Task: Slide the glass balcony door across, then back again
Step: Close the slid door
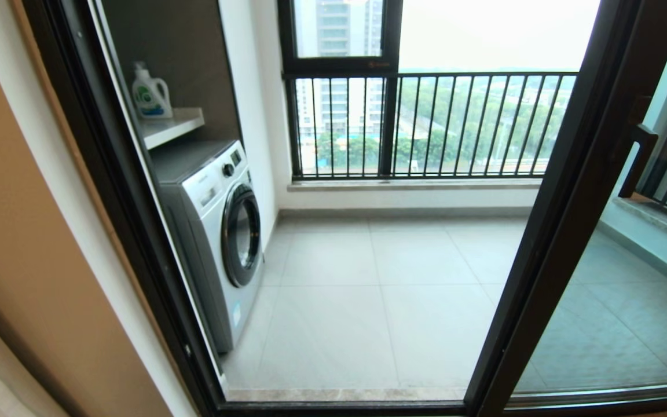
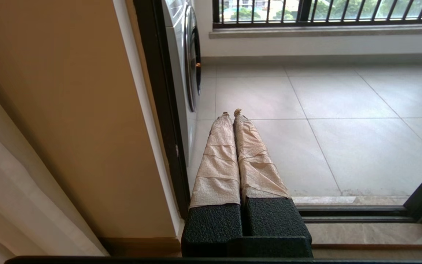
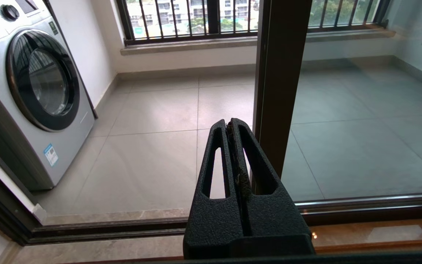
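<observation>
The glass balcony door (image 1: pixel 605 301) stands slid to the right, leaving the doorway open onto the balcony. Its dark-brown edge upright (image 1: pixel 565 220) runs top to bottom, with the dark bar pull handle (image 1: pixel 637 162) showing through the glass. In the right wrist view the upright (image 3: pixel 280 84) rises just beyond my right gripper (image 3: pixel 230 121), which is shut and empty, low before the floor track. My left gripper (image 2: pixel 231 113), fingers wrapped in beige tape, is shut and empty near the left door jamb (image 2: pixel 161 110). Neither gripper shows in the head view.
A white washing machine (image 1: pixel 217 231) stands at the balcony's left under a shelf with a detergent bottle (image 1: pixel 150 92). The barred window railing (image 1: pixel 432 124) closes the far side. The floor track (image 3: pixel 123 227) crosses the threshold. A beige wall (image 1: pixel 15 231) is at left.
</observation>
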Motion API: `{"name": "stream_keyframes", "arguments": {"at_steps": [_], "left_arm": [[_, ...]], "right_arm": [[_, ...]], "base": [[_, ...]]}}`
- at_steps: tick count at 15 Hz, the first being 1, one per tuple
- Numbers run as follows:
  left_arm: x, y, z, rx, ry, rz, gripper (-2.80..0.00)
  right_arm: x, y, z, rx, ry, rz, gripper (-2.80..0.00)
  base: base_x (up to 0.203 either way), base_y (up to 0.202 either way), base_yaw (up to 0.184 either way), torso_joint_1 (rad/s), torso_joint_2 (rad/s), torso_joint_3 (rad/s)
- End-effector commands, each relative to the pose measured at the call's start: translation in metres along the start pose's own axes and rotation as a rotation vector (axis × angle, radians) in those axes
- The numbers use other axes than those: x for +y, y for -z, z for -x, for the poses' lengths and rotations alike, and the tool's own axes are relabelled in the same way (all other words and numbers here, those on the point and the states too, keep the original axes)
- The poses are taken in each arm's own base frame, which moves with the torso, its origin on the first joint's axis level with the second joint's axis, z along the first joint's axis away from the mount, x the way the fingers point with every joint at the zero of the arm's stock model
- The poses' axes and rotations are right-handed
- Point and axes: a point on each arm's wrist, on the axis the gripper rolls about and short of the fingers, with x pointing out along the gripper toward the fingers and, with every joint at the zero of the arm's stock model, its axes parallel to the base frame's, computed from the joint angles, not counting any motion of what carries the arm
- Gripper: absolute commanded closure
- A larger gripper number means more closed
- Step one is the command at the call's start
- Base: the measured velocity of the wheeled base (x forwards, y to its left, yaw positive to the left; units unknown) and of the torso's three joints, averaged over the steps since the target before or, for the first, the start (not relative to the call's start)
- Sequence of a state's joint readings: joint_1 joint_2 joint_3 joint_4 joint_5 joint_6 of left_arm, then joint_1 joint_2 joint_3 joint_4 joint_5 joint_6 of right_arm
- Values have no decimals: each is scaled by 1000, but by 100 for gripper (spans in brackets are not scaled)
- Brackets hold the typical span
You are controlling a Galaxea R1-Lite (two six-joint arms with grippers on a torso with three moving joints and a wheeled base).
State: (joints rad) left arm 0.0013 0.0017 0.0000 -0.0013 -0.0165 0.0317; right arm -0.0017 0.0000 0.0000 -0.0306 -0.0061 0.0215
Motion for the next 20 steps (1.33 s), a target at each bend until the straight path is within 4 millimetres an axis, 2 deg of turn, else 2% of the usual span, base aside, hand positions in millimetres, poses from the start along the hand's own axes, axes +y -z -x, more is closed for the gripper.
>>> {"name": "stream_keyframes", "arguments": {"at_steps": [1,2,3,6,9,12,16,18,20], "left_arm": [[0,0,0,1,0,0,0],[0,0,0,1,0,0,0],[0,0,0,1,0,0,0],[0,0,0,1,0,0,0],[0,0,0,1,0,0,0],[0,0,0,1,0,0,0],[0,0,0,1,0,0,0],[0,0,0,1,0,0,0],[0,0,0,1,0,0,0]], "right_arm": [[0,3,-1,12,2,20,0],[0,1,0,4,2,26,0],[0,-11,2,-27,2,21,0],[2,-69,1,-60,-5,-29,0],[3,-120,-22,-17,-8,-47,0],[4,-149,-67,101,0,-49,0],[-3,-183,-143,179,126,-46,0],[-18,-194,-177,201,238,-39,0],[-44,-201,-201,218,373,-30,0]], "base": [[0,0,0,0,0,0],[0,0,0,0,0,0],[0,0,0,0,0,0],[0,0,0,0,0,0],[0,0,0,0,0,0],[0,0,0,0,0,0],[0,0,0,0,0,0],[0,0,0,0,0,0],[0,0,0,0,0,0]]}}
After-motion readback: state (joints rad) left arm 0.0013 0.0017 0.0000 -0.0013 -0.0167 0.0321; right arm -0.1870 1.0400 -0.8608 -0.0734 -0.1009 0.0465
